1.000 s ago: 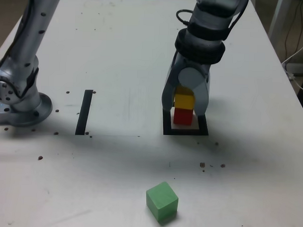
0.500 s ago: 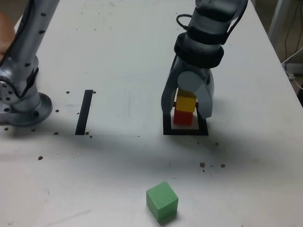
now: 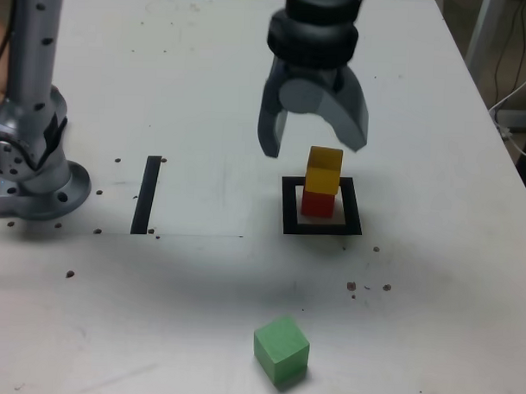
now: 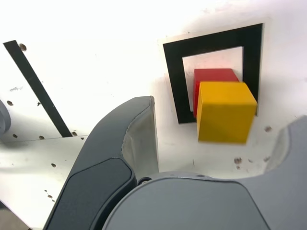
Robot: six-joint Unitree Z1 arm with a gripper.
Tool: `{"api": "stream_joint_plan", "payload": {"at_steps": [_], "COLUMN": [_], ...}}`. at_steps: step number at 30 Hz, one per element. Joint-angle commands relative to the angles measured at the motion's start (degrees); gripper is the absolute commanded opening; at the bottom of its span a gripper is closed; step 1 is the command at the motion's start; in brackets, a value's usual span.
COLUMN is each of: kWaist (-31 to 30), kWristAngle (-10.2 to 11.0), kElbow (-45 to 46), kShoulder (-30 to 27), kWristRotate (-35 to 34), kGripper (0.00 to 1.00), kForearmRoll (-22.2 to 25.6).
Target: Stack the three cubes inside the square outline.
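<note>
A yellow cube [image 3: 324, 167] rests on a red cube [image 3: 317, 203], a little askew, inside the square outline [image 3: 289, 206]. Nearer the table's front, the green cube [image 3: 282, 349] lies alone. My gripper [image 3: 312, 145] hangs open above the stack, shifted slightly toward the exterior view's left, with nothing in it. In the wrist view the yellow cube [image 4: 224, 112] covers most of the red cube [image 4: 213, 75] within the square outline [image 4: 173, 81], and it shows between the two spread fingers [image 4: 139, 129].
A straight black strip [image 3: 146, 195] lies on the white table at the exterior view's left, next to the arm's base [image 3: 34, 180]. Small dark specks dot the table. Cables hang past the table's right edge.
The gripper was shut on the yellow cube atop the red one. It has opened, let go and risen, drifting to the exterior view's left; the yellow cube stays on the red cube.
</note>
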Motion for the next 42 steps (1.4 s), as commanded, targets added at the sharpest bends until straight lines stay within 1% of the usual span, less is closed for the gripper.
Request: {"api": "stream_joint_plan", "payload": {"at_steps": [1,5,9,11,17,22,27,33,42], "kWaist": [-1.5,-4.7,-9.4,-12.1,-20.6,-25.4,-27.6,-28.7,-29.6], "kWristAngle": [0.9,2.1,2.5,2.2,0.4,0.2,0.0,0.6,-1.5], "kElbow": [-0.7,-2.2,-2.8,-3.1,-4.9,-6.4,-6.6,-5.5,-2.1], "kShoulder": [-1.7,-2.8,-3.1,-2.9,-1.3,0.7,3.6,6.2,7.3], "kWristRotate": [-0.4,-1.3,-3.0,-3.7,-4.2,-2.9,-1.2,0.8,3.4], "kGripper": [1.00,0.99,1.00,1.00,1.00,1.00,1.00,1.00,0.99], "kForearmRoll": [0.7,2.5,4.0,4.2,4.3,4.3,3.8,1.9,-3.8]}}
